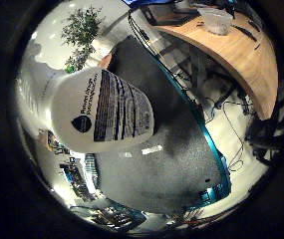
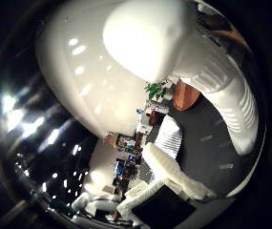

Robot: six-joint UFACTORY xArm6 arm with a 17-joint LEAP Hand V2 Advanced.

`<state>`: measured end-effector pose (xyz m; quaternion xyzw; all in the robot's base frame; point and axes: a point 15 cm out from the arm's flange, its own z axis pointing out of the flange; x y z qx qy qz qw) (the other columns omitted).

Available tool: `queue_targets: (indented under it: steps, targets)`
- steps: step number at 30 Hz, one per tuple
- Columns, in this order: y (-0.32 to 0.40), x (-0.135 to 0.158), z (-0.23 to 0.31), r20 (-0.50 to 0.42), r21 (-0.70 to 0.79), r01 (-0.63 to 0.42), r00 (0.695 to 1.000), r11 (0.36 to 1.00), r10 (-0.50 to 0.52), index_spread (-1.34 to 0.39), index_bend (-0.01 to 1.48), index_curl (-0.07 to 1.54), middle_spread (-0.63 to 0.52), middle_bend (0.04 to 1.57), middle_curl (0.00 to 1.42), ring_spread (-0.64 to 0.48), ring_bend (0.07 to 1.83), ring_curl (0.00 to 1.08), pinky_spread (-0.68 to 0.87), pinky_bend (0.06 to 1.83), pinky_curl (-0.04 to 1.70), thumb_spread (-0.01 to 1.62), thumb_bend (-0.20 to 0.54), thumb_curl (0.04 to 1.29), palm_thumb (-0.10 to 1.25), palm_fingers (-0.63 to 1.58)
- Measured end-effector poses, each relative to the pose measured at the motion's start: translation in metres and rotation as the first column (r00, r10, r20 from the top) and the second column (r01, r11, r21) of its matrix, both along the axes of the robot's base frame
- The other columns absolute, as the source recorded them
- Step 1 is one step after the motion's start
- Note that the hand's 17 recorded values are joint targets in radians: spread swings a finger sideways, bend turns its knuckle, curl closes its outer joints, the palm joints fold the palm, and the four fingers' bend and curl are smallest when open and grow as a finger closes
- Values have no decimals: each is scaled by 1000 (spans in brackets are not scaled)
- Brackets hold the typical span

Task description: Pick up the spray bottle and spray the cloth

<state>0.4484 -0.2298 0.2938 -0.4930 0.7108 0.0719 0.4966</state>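
Note:
The white spray bottle (image 1: 101,112) fills much of both palm views, so it is close against the palm. Its lower body carries a label with dark print and hangs over the dark grey mat (image 1: 171,164). In the thumb side view my right hand (image 2: 212,76) has white fingers (image 2: 173,174) curled across the bottle's smooth white side (image 2: 83,81). A pale ribbed patch (image 2: 170,136) lies on the mat beyond the fingers; I cannot tell whether it is the cloth. The bottle's nozzle and trigger are hidden.
The mat has a teal edge (image 1: 209,144). Beyond it stands a curved wooden desk (image 1: 241,55) with a clear plastic tub (image 1: 216,20) on it. A green plant (image 1: 81,35) stands further back, beside shelves of cluttered items (image 1: 79,177).

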Motion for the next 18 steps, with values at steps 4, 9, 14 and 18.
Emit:
queue_targets:
  steps: [4,9,14,18]
  targets:
    - [11,8,-2,-5,-9,-19,1000,1000,19,-186,144,240,194,239,338,174,367,256,371,446,327,1040,-23,310,647,73]
    - [24,14,-3,-6,-9,-46,999,999,46,-183,145,240,176,248,340,169,384,257,386,494,329,1030,-21,311,663,133]
    - [28,14,-6,-7,-3,-52,999,999,52,-189,164,248,104,328,364,86,517,283,307,514,317,1026,-16,321,699,349]
    - [31,14,-7,-3,-3,-59,998,998,59,-255,216,294,-70,498,426,-72,624,296,123,460,271,1028,-12,337,763,622]
